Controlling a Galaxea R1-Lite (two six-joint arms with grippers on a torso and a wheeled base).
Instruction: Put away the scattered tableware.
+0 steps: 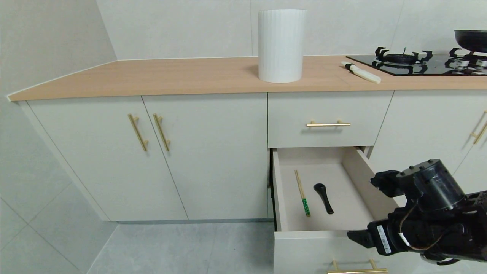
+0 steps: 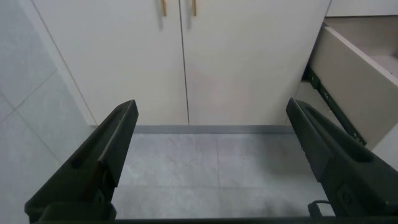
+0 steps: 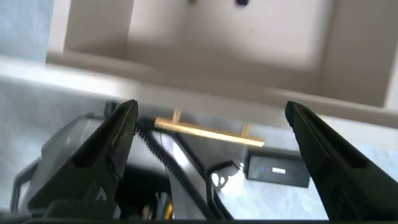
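Observation:
The open drawer [image 1: 279, 190] below the counter holds a pair of wooden chopsticks with green ends [image 1: 302, 193] and, beside them, a black spoon [image 1: 323, 197]. A pale knife-like utensil [image 1: 361, 72] lies on the wooden counter next to the stove. My right gripper [image 1: 367, 209] hangs open at the drawer's front right corner, holding nothing. In the right wrist view the right gripper [image 3: 210, 109] spreads wide over the drawer front [image 3: 186, 81] and its gold handle [image 3: 208, 130]. My left gripper [image 2: 211, 109] is open and empty, low above the floor facing the cabinet doors.
A tall white ribbed canister [image 1: 281, 45] stands on the counter. A black gas stove [image 1: 418, 62] with a dark pan [image 1: 471, 40] is at the far right. A shut drawer [image 1: 328, 123] sits above the open one, and double cabinet doors [image 1: 152, 131] are to the left.

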